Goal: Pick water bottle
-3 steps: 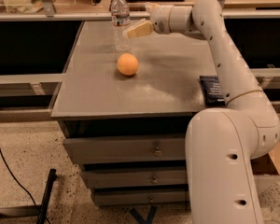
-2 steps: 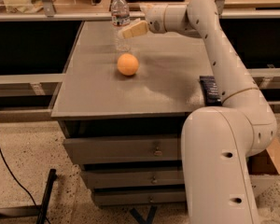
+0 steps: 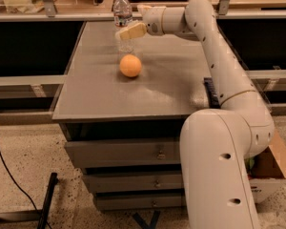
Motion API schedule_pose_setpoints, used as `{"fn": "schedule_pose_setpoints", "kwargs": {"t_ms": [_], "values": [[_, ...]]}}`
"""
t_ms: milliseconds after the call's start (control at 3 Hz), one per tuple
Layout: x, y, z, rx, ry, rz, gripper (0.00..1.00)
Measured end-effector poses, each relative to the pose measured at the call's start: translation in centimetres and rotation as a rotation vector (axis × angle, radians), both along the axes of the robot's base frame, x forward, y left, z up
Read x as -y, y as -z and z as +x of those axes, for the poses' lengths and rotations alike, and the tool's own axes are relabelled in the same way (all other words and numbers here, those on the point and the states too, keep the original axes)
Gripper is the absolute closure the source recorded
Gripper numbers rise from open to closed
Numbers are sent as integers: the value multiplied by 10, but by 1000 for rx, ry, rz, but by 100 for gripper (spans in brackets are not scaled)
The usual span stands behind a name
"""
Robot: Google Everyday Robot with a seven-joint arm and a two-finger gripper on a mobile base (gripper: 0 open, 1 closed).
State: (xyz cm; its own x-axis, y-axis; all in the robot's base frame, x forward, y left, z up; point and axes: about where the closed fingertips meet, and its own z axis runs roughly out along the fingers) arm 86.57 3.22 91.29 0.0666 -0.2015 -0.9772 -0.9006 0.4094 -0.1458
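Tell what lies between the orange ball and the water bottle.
Camera view: only the claw, at the water bottle's lower body; bare table toward the orange ball.

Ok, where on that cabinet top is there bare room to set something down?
The front-left stretch of the cabinet top, between the orange ball and the front edge, is bare. The far edge is crowded: the gripper is at the water bottle, just behind the ball.
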Motion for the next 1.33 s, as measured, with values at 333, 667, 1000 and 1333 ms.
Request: {"fn": "schedule_pose_setpoints", "kwargs": {"t_ms": [333,667,1000,1333], "values": [[-7,1,3,0,-2,9,0],[-11,4,6,-7,-1,9,18],[-12,7,7,-18,2,13,41],[-12,4,6,-29,3,7,65]]}}
